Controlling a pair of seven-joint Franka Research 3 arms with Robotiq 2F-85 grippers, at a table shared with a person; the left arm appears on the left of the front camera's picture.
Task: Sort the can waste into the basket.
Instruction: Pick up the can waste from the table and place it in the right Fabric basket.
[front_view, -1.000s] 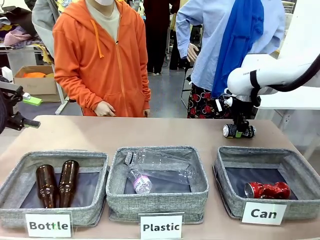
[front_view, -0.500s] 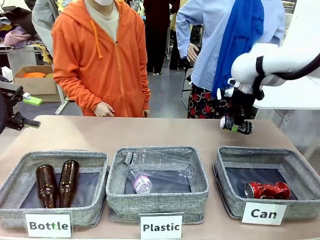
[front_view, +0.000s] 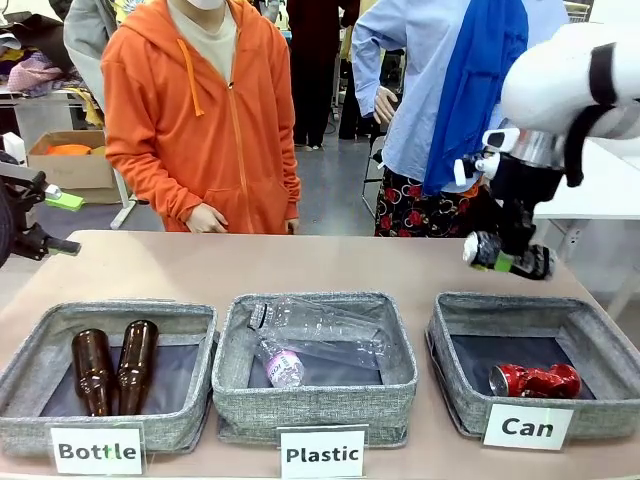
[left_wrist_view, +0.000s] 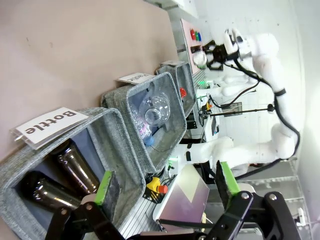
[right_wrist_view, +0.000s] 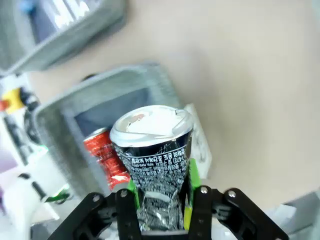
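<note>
My right gripper is shut on the black-and-silver crushed can, holding it in the air above the far edge of the grey "Can" basket. The right wrist view looks down past the can, clamped between the green pads, onto the basket. The shiny red crushed can lies inside that basket, also seen as the red can from the wrist. My left gripper stands open at the far left of the table, holding nothing.
The "Plastic" bin with clear bottles stands in the middle and the "Bottle" bin with two brown bottles on the left. A person in an orange hoodie stands at the far side with hands at the table edge.
My right gripper has risen and swung to the right with the black-and-silver can, from near the table surface to above the "Can" basket's far edge. The left arm stayed still.
</note>
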